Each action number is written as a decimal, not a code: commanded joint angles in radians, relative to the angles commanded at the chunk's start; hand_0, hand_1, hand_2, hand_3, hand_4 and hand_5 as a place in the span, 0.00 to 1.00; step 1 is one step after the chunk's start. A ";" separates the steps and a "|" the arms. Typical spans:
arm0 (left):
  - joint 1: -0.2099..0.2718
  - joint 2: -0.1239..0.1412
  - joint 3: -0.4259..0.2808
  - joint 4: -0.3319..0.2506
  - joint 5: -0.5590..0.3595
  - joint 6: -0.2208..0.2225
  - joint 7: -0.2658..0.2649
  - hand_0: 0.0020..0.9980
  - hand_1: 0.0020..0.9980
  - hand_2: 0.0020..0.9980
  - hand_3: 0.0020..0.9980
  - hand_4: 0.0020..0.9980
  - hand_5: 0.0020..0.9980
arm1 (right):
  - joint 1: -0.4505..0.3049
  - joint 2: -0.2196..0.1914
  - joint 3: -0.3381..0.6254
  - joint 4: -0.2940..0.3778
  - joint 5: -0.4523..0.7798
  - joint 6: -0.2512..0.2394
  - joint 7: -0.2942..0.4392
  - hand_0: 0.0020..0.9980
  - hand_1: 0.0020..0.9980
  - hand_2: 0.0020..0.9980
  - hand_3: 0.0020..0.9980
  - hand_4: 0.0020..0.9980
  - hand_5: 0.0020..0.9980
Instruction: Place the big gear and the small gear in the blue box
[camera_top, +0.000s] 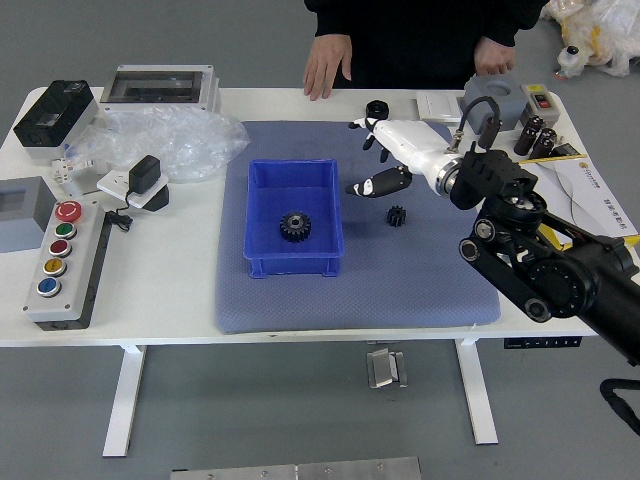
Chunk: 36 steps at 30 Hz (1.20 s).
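The big black gear (295, 227) sits inside the blue plastic box (293, 266); the small black gear (397, 216) lies towards the flat blue mat's (360, 300) right edge. The right hand (415, 150) hovers open, empty; a person's hand (327, 62) is at the white bench's (250, 103) far edge.
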 joint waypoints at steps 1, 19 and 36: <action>-0.001 -0.001 -0.001 0.000 0.000 0.000 0.000 0.85 0.82 0.80 0.82 0.68 0.30 | -0.005 -0.011 -0.001 -0.015 0.007 -0.002 0.006 0.61 0.49 0.63 0.77 0.89 0.39; -0.004 -0.004 -0.002 0.000 -0.001 0.000 0.000 0.85 0.82 0.80 0.82 0.68 0.30 | 0.009 -0.004 -0.057 -0.208 0.064 0.036 0.033 0.64 0.55 0.66 0.73 0.88 0.38; -0.005 -0.002 0.004 0.000 0.000 0.000 0.001 0.85 0.82 0.80 0.82 0.68 0.30 | 0.034 0.045 -0.102 -0.270 0.063 0.045 0.025 0.64 0.55 0.65 0.70 0.85 0.34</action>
